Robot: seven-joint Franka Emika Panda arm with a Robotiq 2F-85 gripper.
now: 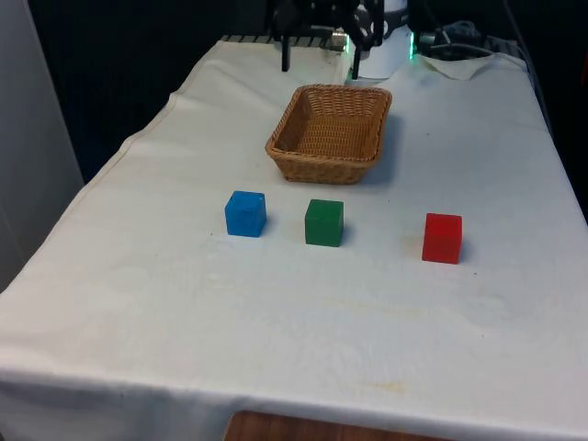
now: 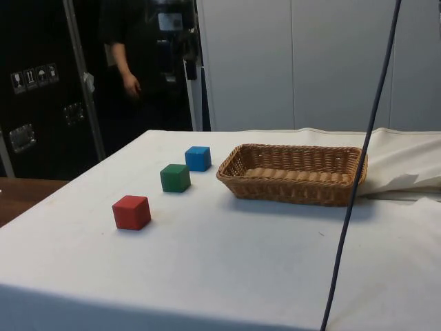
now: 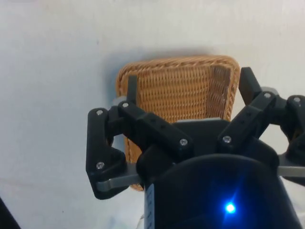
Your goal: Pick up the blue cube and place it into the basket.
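The blue cube point(image 1: 245, 213) rests on the white cloth, at the front view's left end of a row of three cubes; from the side it point(image 2: 198, 158) is the farthest of the row. Behind the row stands an empty wicker basket point(image 1: 323, 169) point(image 2: 289, 187). My gripper point(image 1: 320, 62) hangs high over the basket's near end, well away from the blue cube. In the wrist view the gripper point(image 3: 189, 86) is open, its fingers point(image 3: 132, 88) spread wide with nothing between them, and the basket point(image 3: 176, 61) lies below.
A green cube point(image 1: 324, 222) point(image 2: 175, 178) sits mid-row and a red cube point(image 1: 442, 237) point(image 2: 131, 212) at the front view's right. A dark cable point(image 2: 358, 172) hangs across the side view. A person point(image 2: 127, 62) stands beyond the table. Crumpled cloth point(image 2: 403, 181) lies beside the basket.
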